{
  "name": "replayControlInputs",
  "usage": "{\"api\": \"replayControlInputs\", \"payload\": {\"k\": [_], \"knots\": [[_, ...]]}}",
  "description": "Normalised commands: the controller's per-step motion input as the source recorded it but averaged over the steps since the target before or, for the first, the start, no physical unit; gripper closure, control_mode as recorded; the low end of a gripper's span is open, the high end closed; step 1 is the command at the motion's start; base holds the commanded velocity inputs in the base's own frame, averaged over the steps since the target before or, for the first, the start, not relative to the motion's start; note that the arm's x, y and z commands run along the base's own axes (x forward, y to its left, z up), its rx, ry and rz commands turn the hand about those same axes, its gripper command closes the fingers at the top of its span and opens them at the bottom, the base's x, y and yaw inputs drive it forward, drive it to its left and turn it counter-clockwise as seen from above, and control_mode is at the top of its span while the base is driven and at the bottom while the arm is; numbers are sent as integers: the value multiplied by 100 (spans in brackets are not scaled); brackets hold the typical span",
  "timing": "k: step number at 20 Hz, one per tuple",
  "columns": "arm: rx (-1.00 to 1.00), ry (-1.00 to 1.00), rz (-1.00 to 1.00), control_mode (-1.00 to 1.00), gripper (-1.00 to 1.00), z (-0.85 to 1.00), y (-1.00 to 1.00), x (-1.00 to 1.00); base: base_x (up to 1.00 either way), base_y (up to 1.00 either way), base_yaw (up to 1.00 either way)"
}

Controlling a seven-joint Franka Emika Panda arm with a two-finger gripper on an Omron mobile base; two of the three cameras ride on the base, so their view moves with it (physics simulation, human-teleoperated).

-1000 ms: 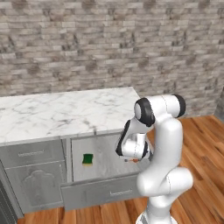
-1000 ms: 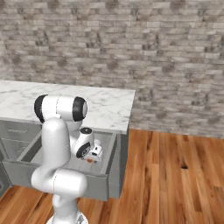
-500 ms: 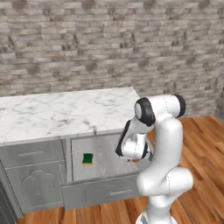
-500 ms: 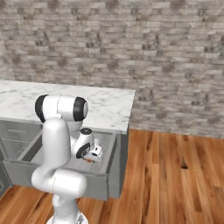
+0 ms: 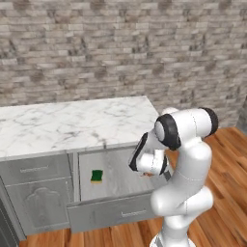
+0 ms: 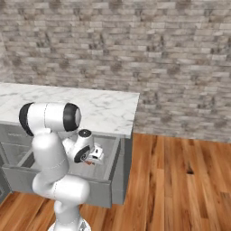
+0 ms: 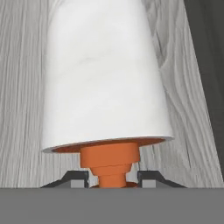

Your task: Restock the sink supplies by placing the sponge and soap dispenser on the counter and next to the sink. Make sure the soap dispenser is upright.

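The soap dispenser (image 7: 105, 74), a white tapered body with an orange pump neck, lies on its side on the floor of an open drawer. My gripper (image 7: 113, 178) is at its pump end, one fingertip on each side of the orange neck, shut on it. From the right base view the dispenser (image 6: 97, 155) shows only as a bit of orange under my gripper (image 6: 89, 160), low inside the drawer. The sponge (image 5: 97, 176), green over yellow, rests on the drawer floor to the left of my gripper (image 5: 144, 172). The marble counter (image 5: 72, 123) runs above the drawer. The sink is out of view.
The open grey drawer (image 5: 116, 210) juts out under the counter's right end, and its front panel and side walls enclose my hand. Closed grey cabinet fronts (image 5: 36, 193) stand to its left. A brick wall runs behind, and wooden floor (image 6: 180, 180) lies to the right.
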Motion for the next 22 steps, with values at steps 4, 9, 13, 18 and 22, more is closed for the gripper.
{"api": "replayControlInputs", "payload": {"k": [4,9,13,18,22], "knots": [[0,-5,0,-100,100,72,0,-82,0,0,0],[0,1,0,-100,100,97,2,-62,0,0,0],[0,12,0,-100,100,100,0,-33,0,0,0],[0,13,0,-100,100,100,0,-40,0,0,0],[0,5,0,-100,100,100,0,-55,0,0,0]]}}
